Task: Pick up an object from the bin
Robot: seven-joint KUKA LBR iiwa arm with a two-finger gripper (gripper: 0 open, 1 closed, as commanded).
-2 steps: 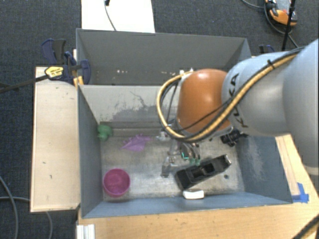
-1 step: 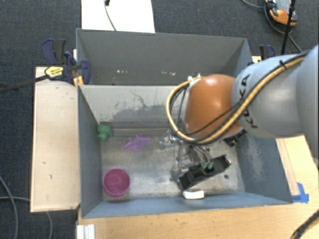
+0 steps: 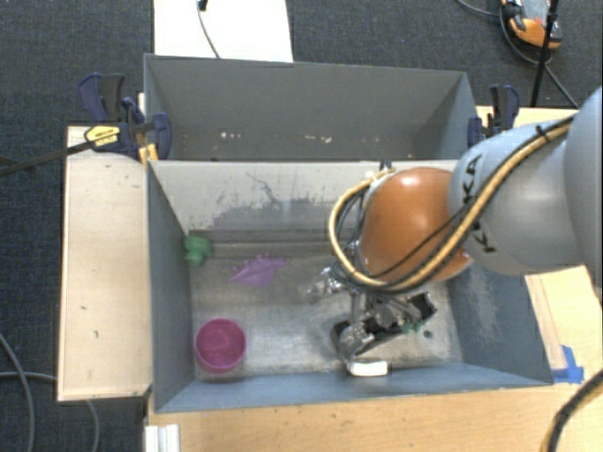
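The gripper (image 3: 363, 340) hangs low in the bin (image 3: 301, 111), right of centre by the near wall, just above a small white block (image 3: 367, 368). I cannot tell whether it is spread or closed. Nothing appears lifted yet, so grasping and raising remain. A pink cup (image 3: 220, 344) sits well apart at the near left.

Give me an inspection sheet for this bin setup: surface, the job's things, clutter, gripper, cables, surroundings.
Surface: grey bin floor, scuffed and scratched.
Job's things: white block against the front wall, right by the gripper; pink cup at front left; purple scrap and green bit toward the back left.
Clutter: nothing seen.
Grippers: gripper low over the floor near the front wall, next to the white block.
Cables: black and yellow cable looped round the orange wrist cover.
Surroundings: dark carpet; orange and black tool lying at top right.
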